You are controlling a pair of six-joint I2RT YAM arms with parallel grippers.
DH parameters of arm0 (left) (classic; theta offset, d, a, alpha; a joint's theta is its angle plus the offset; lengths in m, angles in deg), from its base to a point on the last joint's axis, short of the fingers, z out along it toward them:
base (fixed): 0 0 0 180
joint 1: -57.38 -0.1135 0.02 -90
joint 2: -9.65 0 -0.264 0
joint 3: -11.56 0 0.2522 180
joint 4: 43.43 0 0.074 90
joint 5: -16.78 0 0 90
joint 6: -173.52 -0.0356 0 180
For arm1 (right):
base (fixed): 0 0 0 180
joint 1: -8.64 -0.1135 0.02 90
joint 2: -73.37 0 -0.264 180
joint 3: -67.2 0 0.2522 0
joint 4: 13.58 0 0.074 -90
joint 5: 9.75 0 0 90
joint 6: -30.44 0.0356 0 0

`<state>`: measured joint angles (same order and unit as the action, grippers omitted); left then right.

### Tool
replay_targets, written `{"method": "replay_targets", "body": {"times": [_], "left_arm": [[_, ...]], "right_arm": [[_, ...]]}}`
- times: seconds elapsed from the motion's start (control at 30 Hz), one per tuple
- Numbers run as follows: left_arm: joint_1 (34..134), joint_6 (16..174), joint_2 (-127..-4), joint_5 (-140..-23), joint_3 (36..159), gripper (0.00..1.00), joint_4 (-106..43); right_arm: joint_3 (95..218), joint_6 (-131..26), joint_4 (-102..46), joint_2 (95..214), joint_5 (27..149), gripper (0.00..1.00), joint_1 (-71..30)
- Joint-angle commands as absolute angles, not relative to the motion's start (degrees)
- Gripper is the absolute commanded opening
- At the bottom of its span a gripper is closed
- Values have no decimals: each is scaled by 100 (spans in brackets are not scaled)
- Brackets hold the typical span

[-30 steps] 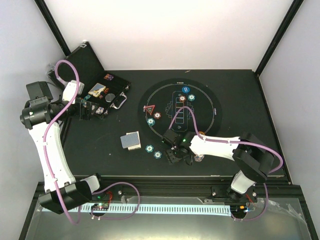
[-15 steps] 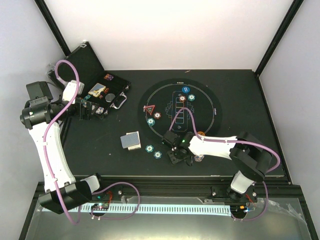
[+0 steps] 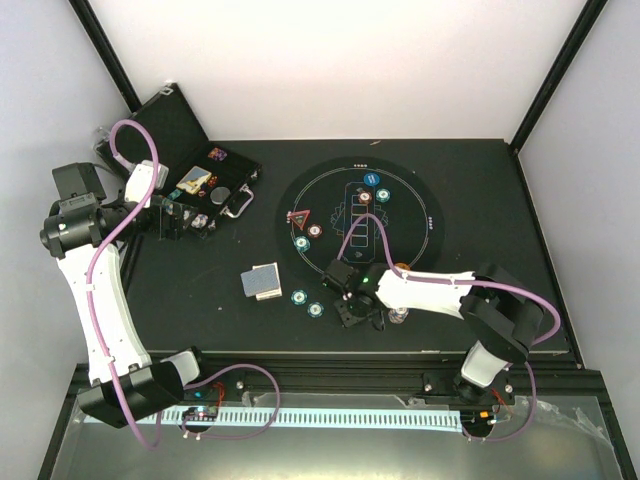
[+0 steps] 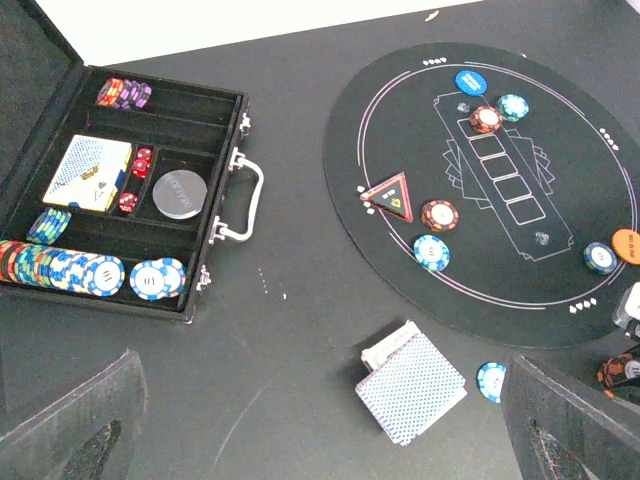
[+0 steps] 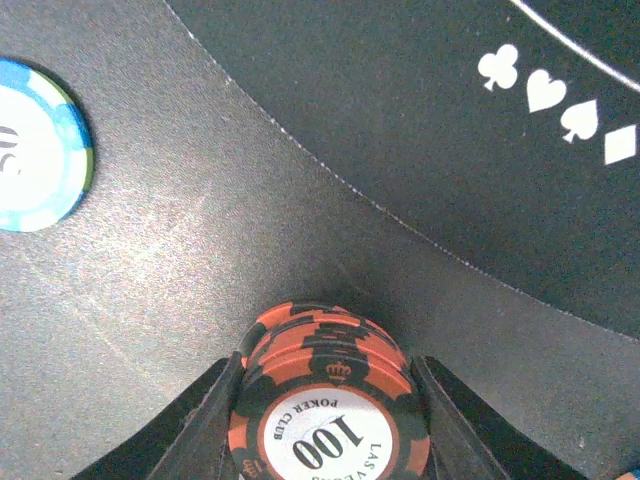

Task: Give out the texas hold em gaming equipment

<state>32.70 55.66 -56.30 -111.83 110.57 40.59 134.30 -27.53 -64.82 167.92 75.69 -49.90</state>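
My right gripper (image 3: 358,312) is down at the bare table (image 3: 200,300), just off the near rim of the round mat (image 3: 425,195). In the wrist view a stack of red-black 100 chips (image 5: 330,410) sits between my fingers (image 5: 195,435), one on each side. Both look flush to the stack's edge. Clamped or only bracketing it, I can't tell. The stack looks to rest on the table, just outside the mat's edge. A teal-white chip (image 5: 30,145) lies apart from the stack, also off the mat.

My left gripper (image 4: 318,385) hangs well left of the mat, jaws spread wide, nothing between them.

On the mat, left rim: red triangle marker (image 4: 390,193), with a brown-red chip (image 4: 439,214) and a teal chip (image 4: 432,252) just beside it. Far side of the mat: blue disc (image 4: 471,82), then a second brown-red chip (image 4: 486,119) touching a second teal chip (image 4: 512,107). Near rim of the mat: orange disc (image 4: 628,243) with a pale blue chip (image 4: 600,258) just beside it.

Off the mat, near-left of it: card deck (image 4: 412,392), grey-blue back up, not squared.

Well left of the mat: black case (image 4: 45,80), lid open, with more chips, cards and red dice in its compartments.
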Motion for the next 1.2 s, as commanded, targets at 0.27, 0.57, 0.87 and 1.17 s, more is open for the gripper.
{"method": "replay_targets", "body": {"times": [0.27, 0.57, 0.87, 1.17], "left_arm": [[3232, 5566, -5604, -11307, 11163, 99, 4124], [3232, 5582, -5600, -11334, 11180, 99, 4139], [3229, 5618, -5602, -11356, 11228, 99, 4161], [3232, 5609, -5619, -11320, 11280, 99, 4169]], "right_arm": [[14008, -2885, -7062, 16556, 7068, 38, -4967], [14377, -3521, -7267, 16440, 6781, 37, -3432], [14945, -3952, -6894, 17415, 6755, 37, -2174], [15316, -4071, -6683, 18109, 6915, 37, -1798]]}}
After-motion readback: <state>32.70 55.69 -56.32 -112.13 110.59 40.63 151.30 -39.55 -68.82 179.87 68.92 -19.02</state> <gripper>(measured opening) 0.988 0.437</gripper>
